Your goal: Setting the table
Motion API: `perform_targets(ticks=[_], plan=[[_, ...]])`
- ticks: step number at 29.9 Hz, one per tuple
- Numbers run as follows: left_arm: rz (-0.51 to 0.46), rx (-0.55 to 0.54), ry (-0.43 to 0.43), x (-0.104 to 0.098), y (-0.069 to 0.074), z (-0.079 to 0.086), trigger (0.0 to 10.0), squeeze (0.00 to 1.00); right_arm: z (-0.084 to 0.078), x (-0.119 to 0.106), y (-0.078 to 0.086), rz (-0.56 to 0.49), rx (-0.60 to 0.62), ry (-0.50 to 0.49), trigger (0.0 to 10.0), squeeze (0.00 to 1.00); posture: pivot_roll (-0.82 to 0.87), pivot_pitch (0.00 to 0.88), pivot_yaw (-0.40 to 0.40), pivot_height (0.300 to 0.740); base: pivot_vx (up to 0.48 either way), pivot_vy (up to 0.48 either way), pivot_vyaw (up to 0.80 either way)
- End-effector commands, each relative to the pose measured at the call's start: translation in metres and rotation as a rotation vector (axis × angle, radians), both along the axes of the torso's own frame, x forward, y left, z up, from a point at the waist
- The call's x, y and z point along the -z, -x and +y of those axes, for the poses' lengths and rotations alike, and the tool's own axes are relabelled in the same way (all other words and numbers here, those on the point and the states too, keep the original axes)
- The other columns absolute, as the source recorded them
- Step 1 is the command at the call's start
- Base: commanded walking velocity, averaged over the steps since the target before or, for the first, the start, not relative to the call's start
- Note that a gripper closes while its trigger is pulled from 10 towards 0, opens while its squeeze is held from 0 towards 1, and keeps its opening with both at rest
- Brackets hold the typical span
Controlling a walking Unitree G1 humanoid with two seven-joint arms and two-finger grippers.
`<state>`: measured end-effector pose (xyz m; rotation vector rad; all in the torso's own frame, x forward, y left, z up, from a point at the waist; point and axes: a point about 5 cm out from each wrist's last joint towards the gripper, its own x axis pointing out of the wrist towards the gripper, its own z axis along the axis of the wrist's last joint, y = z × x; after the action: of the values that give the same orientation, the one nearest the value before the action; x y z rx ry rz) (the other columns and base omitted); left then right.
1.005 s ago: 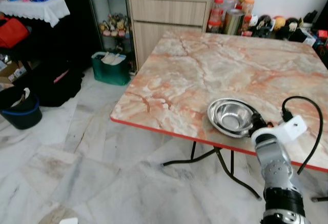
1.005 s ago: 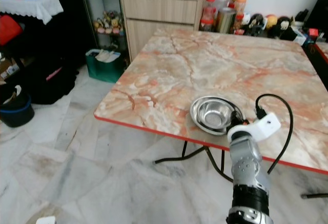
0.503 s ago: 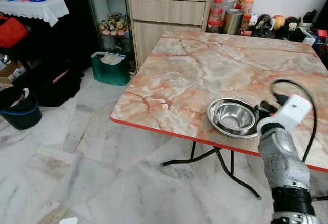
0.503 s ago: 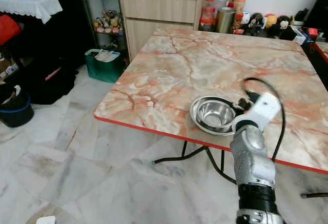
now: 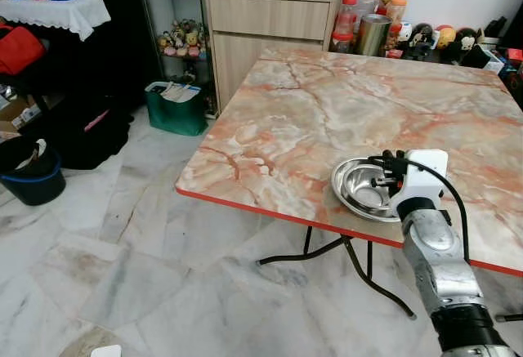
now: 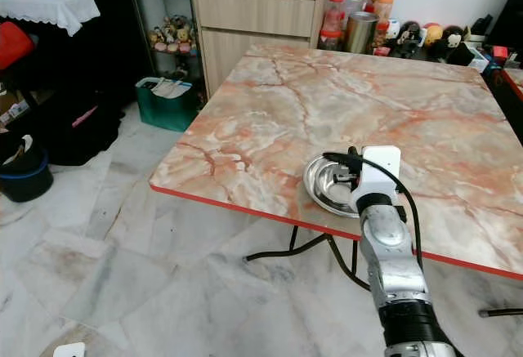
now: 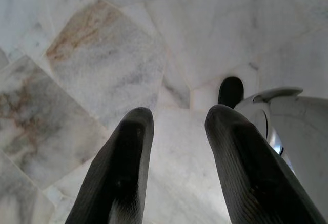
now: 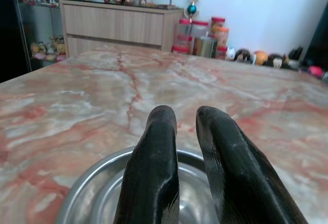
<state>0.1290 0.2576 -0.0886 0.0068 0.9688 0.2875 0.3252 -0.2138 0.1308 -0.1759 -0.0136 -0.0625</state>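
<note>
My right pincer (image 8: 187, 126) hovers over the steel bowl (image 5: 364, 189), its two black fingers (image 8: 154, 167) side by side with only a thin gap between them and nothing held. From its wrist camera the fingertips sit just above the bowl's far rim, pointing across the table (image 5: 343, 104). The bowl rests on the pink marble table top near the edge closest to me, by the red trim, toward my right-hand side. My silver right arm (image 5: 437, 263) rises from below the table edge to reach it, a black cable (image 6: 400, 198) looping off the white wrist housing. My left pincer (image 7: 177, 126) hangs idle over the pale marble floor (image 7: 102, 44), its fingers apart and holding nothing. Beyond the table, a wooden cabinet (image 5: 274, 26) and jars (image 5: 372, 22) line the wall.
</note>
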Motion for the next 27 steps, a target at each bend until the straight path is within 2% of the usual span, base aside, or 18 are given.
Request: perform_targets(ticks=[1, 6, 11, 27], plan=[[0.005, -0.004, -0.012, 0.001, 0.003, 0.0, 10.0, 0.0, -0.001, 0.01, 0.003, 0.035, -0.016, 0.026, 10.0, 0.0, 0.05, 0.0, -0.014, 0.732, 0.0, 0.0, 0.0], [0.004, 0.008, -0.028, 0.001, 0.004, 0.001, 10.0, 0.0, -0.002, 0.014, 0.004, 0.031, -0.02, 0.006, 10.0, 0.0, 0.05, 0.0, -0.011, 0.732, 0.0, -0.123, 0.0], [0.005, 0.008, -0.022, 0.002, 0.005, -0.001, 10.0, 0.0, 0.0, 0.013, 0.0, 0.027, -0.016, 0.024, 10.0, 0.0, 0.04, 0.0, -0.021, 0.732, 0.0, -0.365, 0.0], [0.002, 0.01, -0.025, 0.002, 0.006, -0.002, 10.0, 0.0, 0.008, 0.012, -0.007, 0.016, -0.022, -0.014, 10.0, 0.0, 0.04, 0.0, -0.015, 0.732, 0.0, -0.376, 0.0]])
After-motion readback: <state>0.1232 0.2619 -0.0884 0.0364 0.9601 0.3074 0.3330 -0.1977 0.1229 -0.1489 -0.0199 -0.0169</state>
